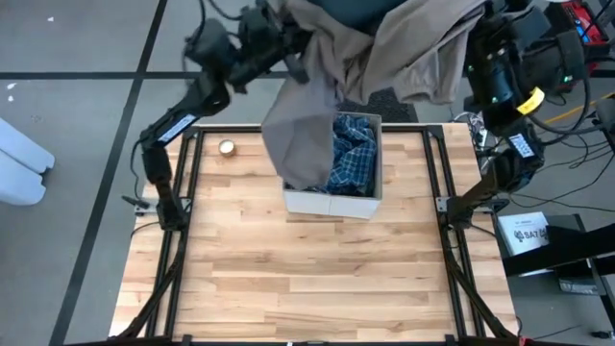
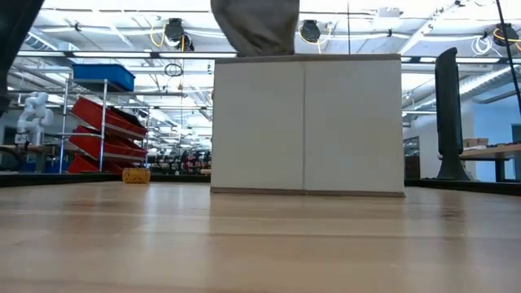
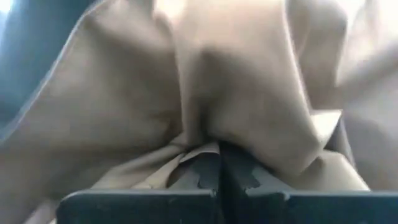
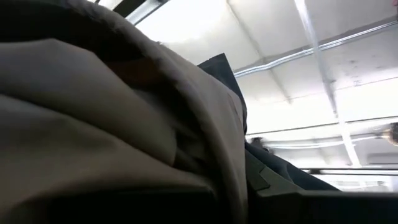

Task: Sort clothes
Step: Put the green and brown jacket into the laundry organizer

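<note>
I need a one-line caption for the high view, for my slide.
Both arms lift a khaki garment above the fabric box, where a plaid garment lies.

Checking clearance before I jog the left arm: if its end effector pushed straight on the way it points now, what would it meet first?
The khaki tan garment. The left end effector is shut on a fold of it, and the cloth fills the whole left wrist view ahead. What lies behind the cloth is hidden.

Khaki tan garment aloft, draping over plaid garment.
</note>
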### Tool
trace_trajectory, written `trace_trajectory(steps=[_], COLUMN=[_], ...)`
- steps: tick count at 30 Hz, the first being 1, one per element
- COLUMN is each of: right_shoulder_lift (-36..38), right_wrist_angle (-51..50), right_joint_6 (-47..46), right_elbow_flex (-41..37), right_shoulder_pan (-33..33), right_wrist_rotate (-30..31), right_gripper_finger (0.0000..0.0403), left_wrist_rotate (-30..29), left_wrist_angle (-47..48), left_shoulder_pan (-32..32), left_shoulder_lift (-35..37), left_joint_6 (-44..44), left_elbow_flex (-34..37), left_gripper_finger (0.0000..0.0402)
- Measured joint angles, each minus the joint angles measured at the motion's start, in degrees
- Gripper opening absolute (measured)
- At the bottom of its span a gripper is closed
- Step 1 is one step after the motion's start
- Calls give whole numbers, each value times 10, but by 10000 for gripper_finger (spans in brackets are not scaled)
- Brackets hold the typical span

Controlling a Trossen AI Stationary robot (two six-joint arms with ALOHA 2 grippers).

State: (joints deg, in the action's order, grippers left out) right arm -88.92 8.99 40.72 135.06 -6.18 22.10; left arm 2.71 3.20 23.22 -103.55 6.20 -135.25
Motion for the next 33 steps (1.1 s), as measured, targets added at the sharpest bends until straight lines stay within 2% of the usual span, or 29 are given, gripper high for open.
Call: trace_trajectory(steps=[3, 8, 11, 16, 25, 29, 33], right_shoulder_lift=[5, 3, 3, 3, 10, 16, 15], right_wrist_angle=[-48, -117, -161, -200, -251, -325, -406], right_joint_6=[-32, -47, -73, -83, -107, -149, -189], right_elbow_flex=[0, -1, -1, -1, -1, -1, 0], right_shoulder_pan=[-24, -49, -57, -62, -62, -62, -62], right_wrist_rotate=[-32, -44, -43, -44, -14, -8, -9], right_gripper_finger=[6, 6, 6, 6, 6, 6, 6], left_wrist_rotate=[47, 99, 135, 152, 151, 113, 70], left_wrist_angle=[-38, 37, 82, 116, 146, 169, 253], left_shoulder_pan=[38, 73, 67, 25, -43, -59, -63], left_shoulder_lift=[-4, -25, -38, -69, -136, -166, -172], left_joint_6=[-43, -74, -64, -39, 4, 19, 63], left_elbow_flex=[34, 34, 34, 34, 34, 35, 35], left_gripper_finger=[0, 0, 0, 0, 0, 0, 0])
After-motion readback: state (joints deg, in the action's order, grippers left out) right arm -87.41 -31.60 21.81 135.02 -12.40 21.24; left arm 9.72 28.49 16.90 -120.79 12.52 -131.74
